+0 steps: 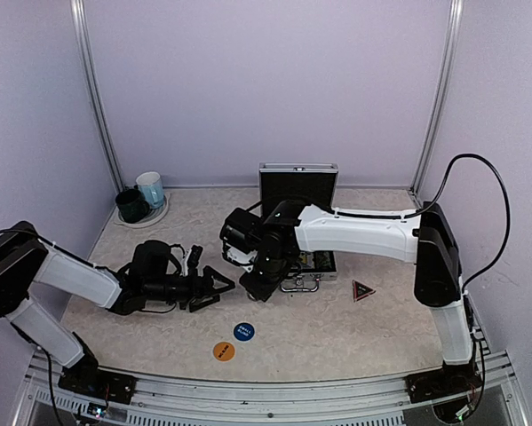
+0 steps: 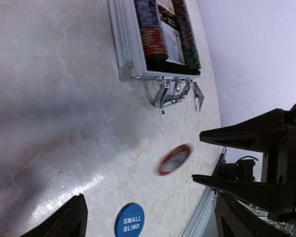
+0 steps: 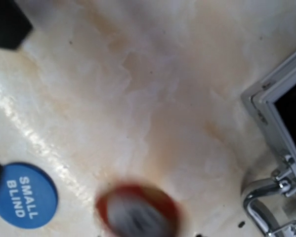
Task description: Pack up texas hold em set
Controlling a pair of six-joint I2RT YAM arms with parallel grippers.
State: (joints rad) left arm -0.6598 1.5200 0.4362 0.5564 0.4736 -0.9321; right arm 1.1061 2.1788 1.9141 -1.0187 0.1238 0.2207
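Your left gripper [image 2: 197,158] has its jaws spread wide with nothing clamped between them. The left wrist view shows both black fingers [image 2: 236,134] well apart, and just past their tips there's a red-rimmed poker chip [image 2: 174,159], smeared by blur, over the table [image 2: 63,123].

Your right gripper [image 1: 266,286] is the murky one. From overhead it's a dark lump pointing down at the table, just near-left of the silver case [image 1: 298,188]. Its own wrist camera doesn't show its fingers clearly, so I can't tell how far it's open or whether it holds anything.

That right wrist view does catch the blurred chip right below it, with the blue "SMALL BLIND" button [image 3: 23,195] on one side and the case's handle [image 3: 266,207] on the other.

You can't make out the chip from overhead. But only that view gives you:
- the orange button [image 1: 224,351], just near-left of the blue one
- the dark triangular marker [image 1: 363,290], right of the case
- two mugs [image 1: 141,200], far left

The case sits open mid-table with its lid upright. The left wrist view shows chip stacks [image 2: 155,42] and a card deck [image 2: 171,42] inside.
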